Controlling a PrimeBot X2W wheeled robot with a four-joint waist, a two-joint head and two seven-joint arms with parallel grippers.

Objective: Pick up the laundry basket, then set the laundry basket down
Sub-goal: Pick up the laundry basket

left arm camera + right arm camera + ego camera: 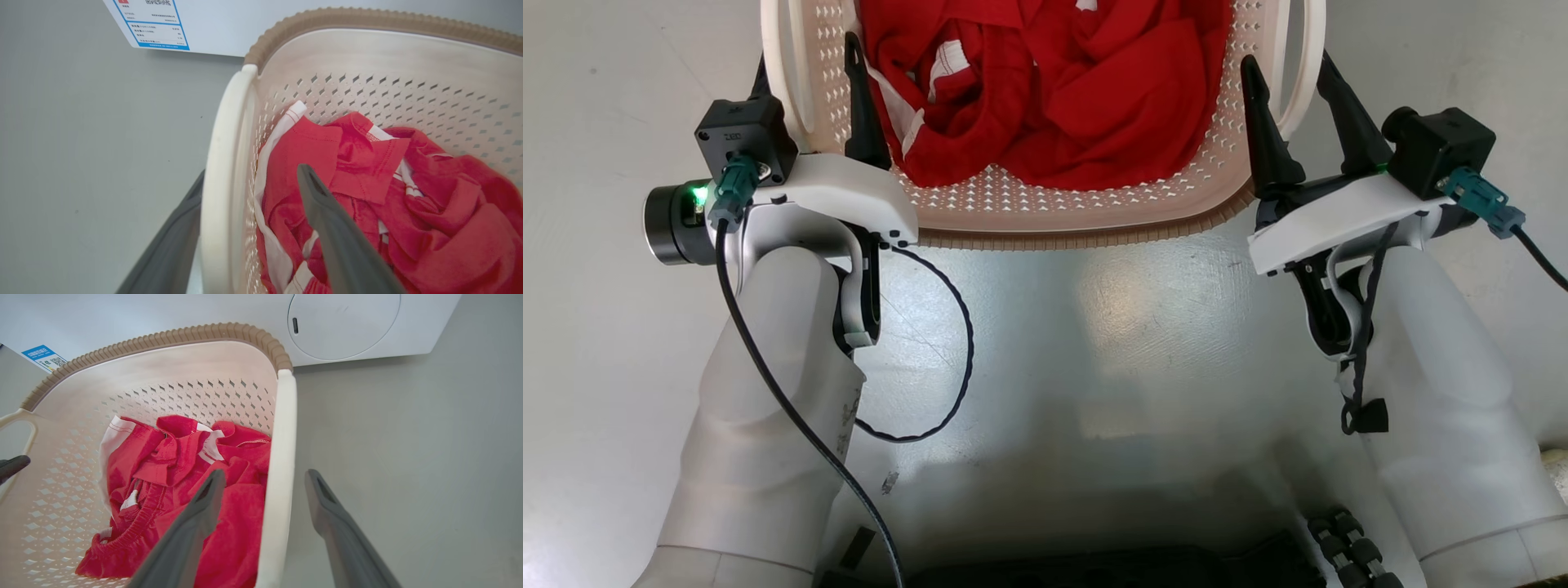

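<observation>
Head view: my left gripper (807, 61) and right gripper (1286, 69) are both spread wide, each straddling its side of the laundry basket (1078, 220)

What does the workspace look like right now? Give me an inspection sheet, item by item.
Surface: pale grey floor, glossy, faintly scuffed.
Job's things: laundry basket stands on the floor, holding red clothes with white trim.
Clutter: nothing seen.
Grippers: left gripper and right gripper are both open, each straddling a side handle, one finger inside the basket, one outside.
Cables: black cable runs from the left wrist camera down the forearm; another loops beside it.
Surroundings: white washing machine beyond the basket, door shut; blue-bordered label on a white panel.
</observation>
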